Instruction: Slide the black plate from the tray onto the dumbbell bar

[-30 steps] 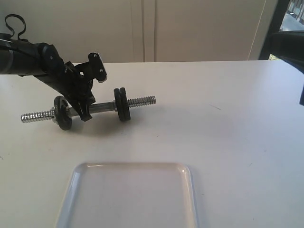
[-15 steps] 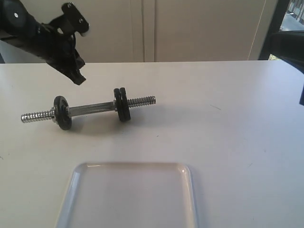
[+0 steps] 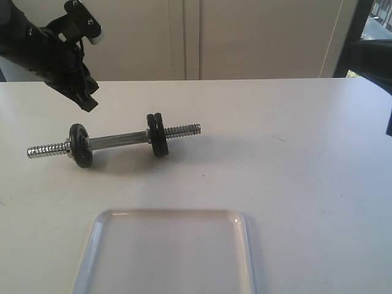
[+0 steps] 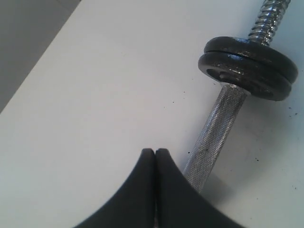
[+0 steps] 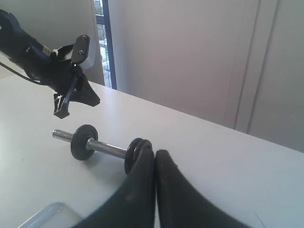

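Judging from the layout, job looks done or v. nearly: tray (image 3: 247, 245) at near edge shows nothing in it as far as frame reaches, & plate (image 3: 158, 135) seems to sit on the bar (image 3: 119, 139) as one of the doubled discs toward its right end (can't tell which), w/ a single disc (image 3: 79, 145) toward the left. L gripper (image 3: 89, 103) hangs above the table (image 3: 294, 153) far-left of bar, tips pressed together, empty; R gripper (image 5: 155, 153) likewise closed & empty, off right, clear of bar.
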Robot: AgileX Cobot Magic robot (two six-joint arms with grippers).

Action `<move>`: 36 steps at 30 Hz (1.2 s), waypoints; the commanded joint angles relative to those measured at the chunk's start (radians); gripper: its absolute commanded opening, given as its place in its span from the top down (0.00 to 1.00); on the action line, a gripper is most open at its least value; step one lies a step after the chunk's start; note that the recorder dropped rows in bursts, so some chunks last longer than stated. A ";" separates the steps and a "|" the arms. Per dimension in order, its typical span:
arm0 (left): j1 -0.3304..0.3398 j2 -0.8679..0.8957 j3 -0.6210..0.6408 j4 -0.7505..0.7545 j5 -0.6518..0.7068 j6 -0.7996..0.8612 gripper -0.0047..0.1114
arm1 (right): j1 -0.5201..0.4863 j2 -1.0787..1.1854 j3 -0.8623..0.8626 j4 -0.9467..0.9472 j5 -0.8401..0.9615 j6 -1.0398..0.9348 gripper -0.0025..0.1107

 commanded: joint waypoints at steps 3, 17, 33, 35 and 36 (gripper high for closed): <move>0.004 -0.011 0.007 -0.011 0.017 -0.017 0.96 | -0.001 -0.003 0.004 0.003 0.003 0.003 0.98; 0.114 -0.288 0.172 -0.142 0.057 -0.065 0.96 | -0.001 -0.003 0.004 0.003 0.003 0.003 0.98; 0.136 -1.195 0.644 -0.319 -0.004 -0.220 0.96 | -0.001 -0.003 0.004 0.003 0.003 0.003 0.98; 0.136 -1.282 0.667 -0.305 0.003 -0.243 0.96 | -0.001 -0.003 0.004 0.003 0.003 0.003 0.98; 0.136 -1.324 0.677 -0.289 0.003 -0.260 0.96 | -0.001 -0.003 0.004 0.003 0.003 0.003 0.98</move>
